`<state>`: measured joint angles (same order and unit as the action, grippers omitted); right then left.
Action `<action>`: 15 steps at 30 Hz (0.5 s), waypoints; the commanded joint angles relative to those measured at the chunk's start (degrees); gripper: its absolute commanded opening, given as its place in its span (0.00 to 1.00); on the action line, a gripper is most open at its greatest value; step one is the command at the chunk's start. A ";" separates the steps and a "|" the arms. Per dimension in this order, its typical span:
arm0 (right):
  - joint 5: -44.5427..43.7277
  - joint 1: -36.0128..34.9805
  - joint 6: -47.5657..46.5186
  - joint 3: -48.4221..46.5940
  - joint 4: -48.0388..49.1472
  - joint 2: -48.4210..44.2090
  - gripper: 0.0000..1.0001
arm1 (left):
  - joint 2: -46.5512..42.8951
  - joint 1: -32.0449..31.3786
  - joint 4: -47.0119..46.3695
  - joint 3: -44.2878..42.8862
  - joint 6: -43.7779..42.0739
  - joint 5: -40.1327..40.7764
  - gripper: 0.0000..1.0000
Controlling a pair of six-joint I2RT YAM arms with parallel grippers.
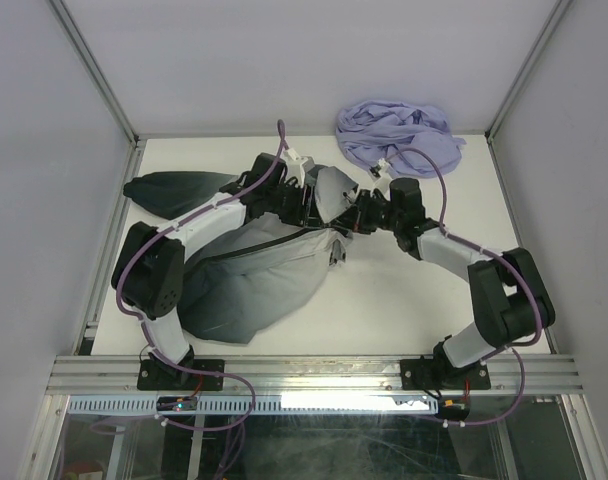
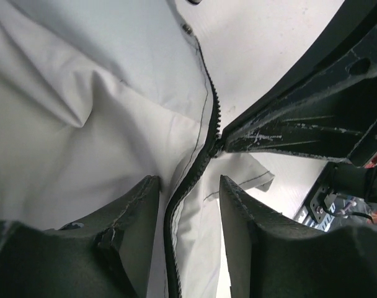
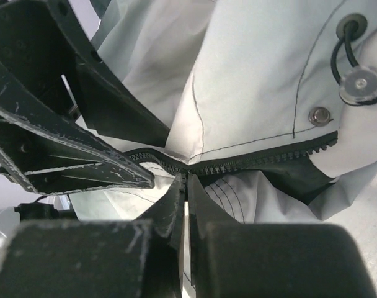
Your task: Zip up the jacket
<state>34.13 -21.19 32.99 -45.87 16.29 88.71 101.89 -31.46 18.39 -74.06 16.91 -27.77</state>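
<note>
Grey fading to black, the jacket (image 1: pixel 254 280) lies crumpled on the left half of the table (image 1: pixel 414 300), well apart from the lavender garment (image 1: pixel 399 135) at the far edge. Both arms meet over its upper front, along the zipper (image 2: pixel 210 105). The left gripper (image 2: pixel 188 183) stands spread, one finger on either side of the joined teeth without pinching them, probably placed to steady the cloth below the slider. The right gripper (image 3: pixel 187 180) is pressed together, its tip right where the two rows of teeth meet (whether the pull tab sits between the pads is hidden). Past that point a single row of teeth runs on toward the snap (image 3: pixel 319 115), so I judge the zip only partly done.
</note>
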 commanded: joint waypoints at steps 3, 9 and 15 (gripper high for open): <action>-3.42 -2.45 -7.35 -6.09 -5.79 -4.84 0.00 | 1.12 -0.57 0.99 -5.11 -3.40 -5.36 0.41; -5.89 -2.81 -10.58 -9.07 -9.56 -6.26 0.00 | 0.37 -0.78 3.38 -5.05 -5.79 -6.81 0.34; -7.71 -4.11 -13.36 -12.20 -13.22 -7.04 0.00 | -0.16 -0.79 5.19 -5.48 -7.26 -5.87 0.18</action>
<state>28.47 -24.16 22.94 -53.67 3.03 85.27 102.96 -31.55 22.50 -76.95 12.23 -31.66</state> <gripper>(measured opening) 0.008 0.250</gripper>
